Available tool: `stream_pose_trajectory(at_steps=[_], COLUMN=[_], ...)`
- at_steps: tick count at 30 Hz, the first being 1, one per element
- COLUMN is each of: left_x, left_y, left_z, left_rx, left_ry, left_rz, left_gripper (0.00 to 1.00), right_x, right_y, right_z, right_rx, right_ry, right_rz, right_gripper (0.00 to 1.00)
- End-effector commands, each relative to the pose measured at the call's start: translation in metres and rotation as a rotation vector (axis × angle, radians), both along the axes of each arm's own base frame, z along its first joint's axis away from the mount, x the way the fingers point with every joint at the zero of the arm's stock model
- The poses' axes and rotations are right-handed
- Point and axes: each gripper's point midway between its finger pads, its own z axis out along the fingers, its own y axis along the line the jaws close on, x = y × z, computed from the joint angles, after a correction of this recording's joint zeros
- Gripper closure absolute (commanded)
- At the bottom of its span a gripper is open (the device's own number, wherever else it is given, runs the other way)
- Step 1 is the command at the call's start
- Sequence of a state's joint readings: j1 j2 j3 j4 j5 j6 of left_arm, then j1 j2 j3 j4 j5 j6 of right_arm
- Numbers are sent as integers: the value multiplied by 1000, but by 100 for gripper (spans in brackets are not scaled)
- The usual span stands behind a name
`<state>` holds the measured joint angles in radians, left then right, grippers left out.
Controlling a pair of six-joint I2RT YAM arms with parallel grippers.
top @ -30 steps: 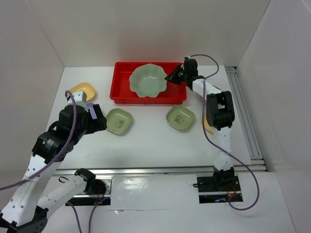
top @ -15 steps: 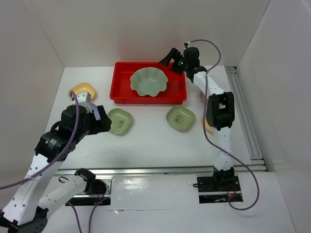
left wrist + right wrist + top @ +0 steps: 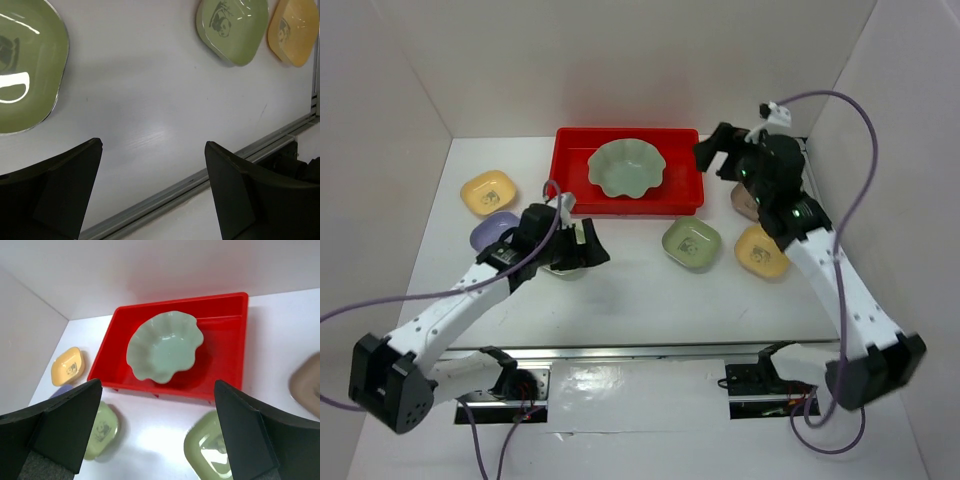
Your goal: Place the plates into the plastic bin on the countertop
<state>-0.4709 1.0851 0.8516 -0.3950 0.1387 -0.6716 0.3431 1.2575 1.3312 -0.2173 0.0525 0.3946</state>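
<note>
First, countertop (image 3: 640, 290): a flat white surface with white walls around it; it carried the bin and every small dish.
Plastic bin (image 3: 680, 185): bright red, shallow and rectangular, it lay at the far middle of the countertop, long side toward the arms.
Large plate (image 3: 627, 168): pale green with a scalloped rim, it sat inside the bin, a little left of the middle, with bare red floor showing to its right; the right wrist view (image 3: 165, 346) showed it the same way.
Right gripper (image 3: 717, 152): raised near the bin's far right corner, jaws spread wide with nothing between them (image 3: 155, 435).
Left gripper (image 3: 580, 248): low in front of the bin's left end, jaws also wide and empty (image 3: 152, 190), over bare countertop.
Left green plate (image 3: 560, 268): mostly hidden under the left gripper from above; the left wrist view showed it just beside the fingers (image 3: 20, 75). The gripper was not touching it.
Right green plate (image 3: 691, 243): on the countertop just in front of the bin's right end.
Right yellow plate (image 3: 762, 250): just beside that green plate, to its right.
Brown plate (image 3: 745, 203): right of the bin, partly covered by the right arm.
Left yellow plate (image 3: 487, 192): left of the bin, apart from it.
Lavender plate (image 3: 493, 232): just in front of the left yellow plate, partly under the left arm.
</note>
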Motion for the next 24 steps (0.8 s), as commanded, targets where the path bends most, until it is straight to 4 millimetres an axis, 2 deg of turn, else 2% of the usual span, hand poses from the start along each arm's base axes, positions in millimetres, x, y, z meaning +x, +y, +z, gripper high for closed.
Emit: stream_pose_trajectory(at_steps=[1, 2, 4, 5, 6, 8, 9, 11, 12, 14, 15, 16, 17, 18, 19, 23, 24], left_x=[40, 41, 58, 57, 69, 80, 85, 96, 101, 115, 116, 121, 126, 121, 131, 136, 137], left_y=[-42, -57, -86, -107, -122, -133, -137, -147, -155, -155, -160, -165, -166, -173, -175, -184, -185], left_z=[8, 3, 11, -14, -3, -19, -41, -48, -60, -73, -79, -78, -92, -96, -90, -117, -114], left_rx=[-91, -84, -93, -37, -28, 42, 67, 71, 86, 131, 151, 169, 193, 213, 215, 288, 287], left_ry=[-56, -55, -107, -71, -101, -94, -51, -63, -48, -49, -46, -54, -42, -42, -67, -55, -56], left_rz=[-26, -53, -87, -120, -112, -98, -94, -76, -70, -31, -30, -6, 3, -6, 17, 20, 21], left_gripper=[4, 4, 5, 5, 5, 4, 4, 4, 4, 4, 4, 4, 4, 4, 4, 4, 4], right_x=[-33, -52, -65, -74, -78, -85, -92, -101, -105, -108, -114, -116, -119, -119, -123, -127, -127], right_y=[-26, -29, -36, -40, -40, -45, -47, -51, -53, -53, -54, -46, -46, -45, -42, -37, -37], right_z=[-46, -32, -25, -19, -15, -5, -7, 7, 7, 7, 13, 9, 15, 15, 18, 23, 23], right_rx=[-101, -87, -88, -87, -88, -84, -103, -97, -103, -99, -89, -89, -77, -75, -69, -48, -48], right_ry=[88, 55, 42, 40, 37, 25, 31, -6, -14, -42, -61, -54, -77, -77, -85, -101, -101], right_rz=[-85, -76, -96, -96, -97, -107, -102, -102, -101, -92, -82, -47, -39, -30, -12, 24, 24], right_gripper=[0, 0, 0, 0, 0, 0, 0, 0, 0, 0, 0, 0, 0, 0, 0, 0, 0])
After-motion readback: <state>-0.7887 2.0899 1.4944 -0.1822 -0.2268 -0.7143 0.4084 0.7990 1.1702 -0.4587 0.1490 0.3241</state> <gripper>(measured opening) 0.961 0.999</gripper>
